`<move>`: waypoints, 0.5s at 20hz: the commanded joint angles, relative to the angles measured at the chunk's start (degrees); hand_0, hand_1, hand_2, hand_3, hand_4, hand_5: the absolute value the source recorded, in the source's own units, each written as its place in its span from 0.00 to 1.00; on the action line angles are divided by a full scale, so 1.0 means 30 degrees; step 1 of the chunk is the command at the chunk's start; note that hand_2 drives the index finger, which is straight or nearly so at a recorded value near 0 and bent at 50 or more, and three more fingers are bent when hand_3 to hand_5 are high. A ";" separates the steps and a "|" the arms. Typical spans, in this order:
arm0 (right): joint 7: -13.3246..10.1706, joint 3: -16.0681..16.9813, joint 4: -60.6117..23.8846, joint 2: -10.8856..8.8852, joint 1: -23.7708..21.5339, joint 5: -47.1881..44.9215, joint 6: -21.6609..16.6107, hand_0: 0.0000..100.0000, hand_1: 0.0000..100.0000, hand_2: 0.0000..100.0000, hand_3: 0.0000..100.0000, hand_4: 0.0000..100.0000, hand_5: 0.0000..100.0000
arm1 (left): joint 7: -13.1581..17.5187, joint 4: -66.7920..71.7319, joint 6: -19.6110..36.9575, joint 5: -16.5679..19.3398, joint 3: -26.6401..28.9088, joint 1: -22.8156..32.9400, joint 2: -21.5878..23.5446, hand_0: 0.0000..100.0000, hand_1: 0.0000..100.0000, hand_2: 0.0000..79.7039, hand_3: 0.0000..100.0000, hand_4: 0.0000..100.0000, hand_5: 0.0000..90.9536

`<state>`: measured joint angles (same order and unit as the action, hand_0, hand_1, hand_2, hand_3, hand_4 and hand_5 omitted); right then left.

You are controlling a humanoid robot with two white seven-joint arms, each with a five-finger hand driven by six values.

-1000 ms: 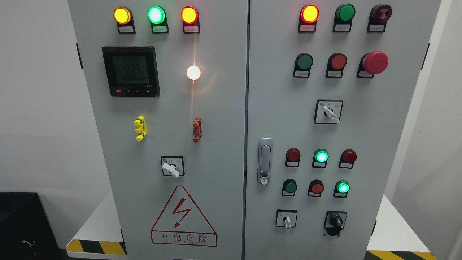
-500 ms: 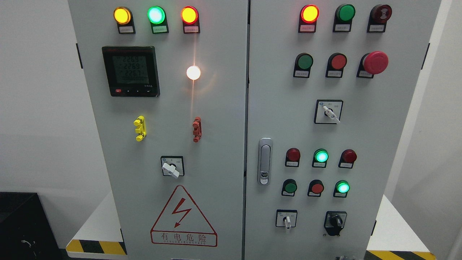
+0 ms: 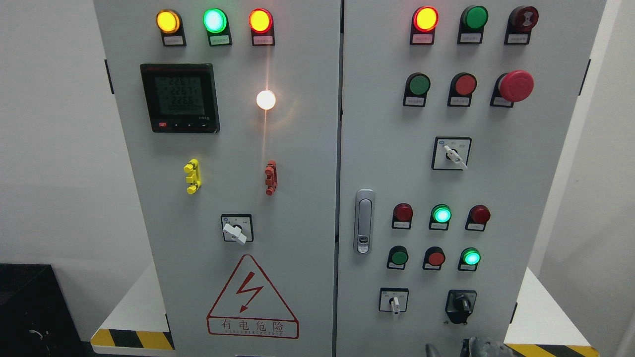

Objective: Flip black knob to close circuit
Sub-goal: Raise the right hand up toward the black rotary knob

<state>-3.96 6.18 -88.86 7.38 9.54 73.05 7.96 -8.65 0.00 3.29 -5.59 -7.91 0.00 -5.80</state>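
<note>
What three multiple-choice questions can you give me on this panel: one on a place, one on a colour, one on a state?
1. On the right door, the black knob sits in: A the top row; B the middle; C the bottom row.
2. The mushroom button is: A blue; B red; C yellow.
3. The right hand is: A gripping the knob; B below the knob, apart; C above the knob.
Key: C, no control sits lower; B, its cap is red; B, it shows only at the bottom edge.
</note>
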 commanded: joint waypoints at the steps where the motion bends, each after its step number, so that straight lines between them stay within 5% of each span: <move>1: 0.0033 0.0283 -0.0231 0.0001 0.0366 -0.0032 0.0101 0.00 0.00 0.87 1.00 0.93 0.99 | 0.0012 -0.0585 -0.0012 -0.0013 0.0000 0.0439 0.0000 0.12 0.56 0.00 0.00 0.00 0.00; 10: 0.0413 0.0283 -0.0671 0.0001 0.0776 -0.0091 0.0248 0.00 0.00 0.88 1.00 0.93 0.99 | 0.0012 -0.0585 -0.0012 -0.0013 0.0000 0.0439 0.0000 0.12 0.56 0.00 0.00 0.00 0.00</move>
<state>-2.92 6.69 -89.88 7.38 10.97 72.86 8.59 -8.65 0.00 3.29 -5.60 -7.91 0.00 -5.80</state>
